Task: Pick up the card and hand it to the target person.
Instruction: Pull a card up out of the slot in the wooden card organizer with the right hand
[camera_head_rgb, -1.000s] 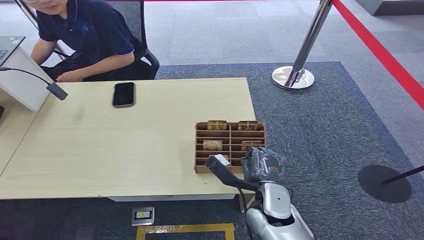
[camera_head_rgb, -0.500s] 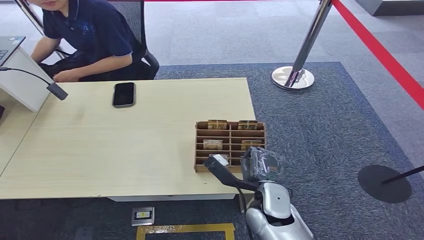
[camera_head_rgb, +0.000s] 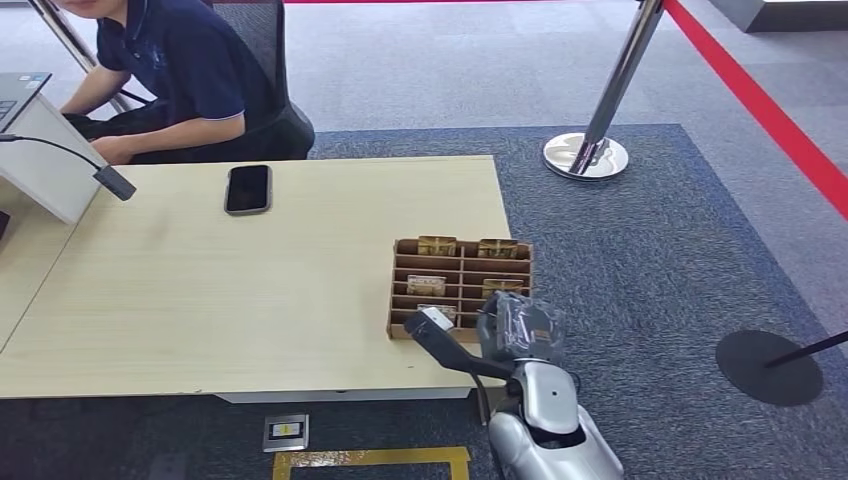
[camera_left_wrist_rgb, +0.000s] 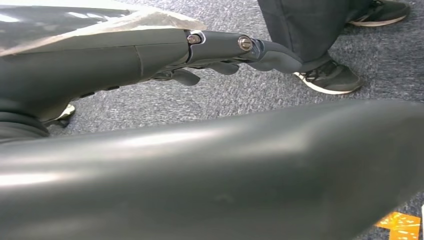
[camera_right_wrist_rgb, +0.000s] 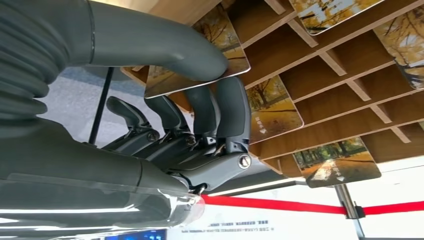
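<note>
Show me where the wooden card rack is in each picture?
Head view: the card rack stands near the table's right front corner.
Left wrist view: not in it.
Right wrist view: the rack fills the upper right.
Shared landmark: the right hand pinching a card at the rack.

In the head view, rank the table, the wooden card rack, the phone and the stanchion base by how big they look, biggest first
1. table
2. wooden card rack
3. stanchion base
4. phone

The stanchion base and phone look close in size, and the base stands lower, on the floor, so that pair is unsure.
</note>
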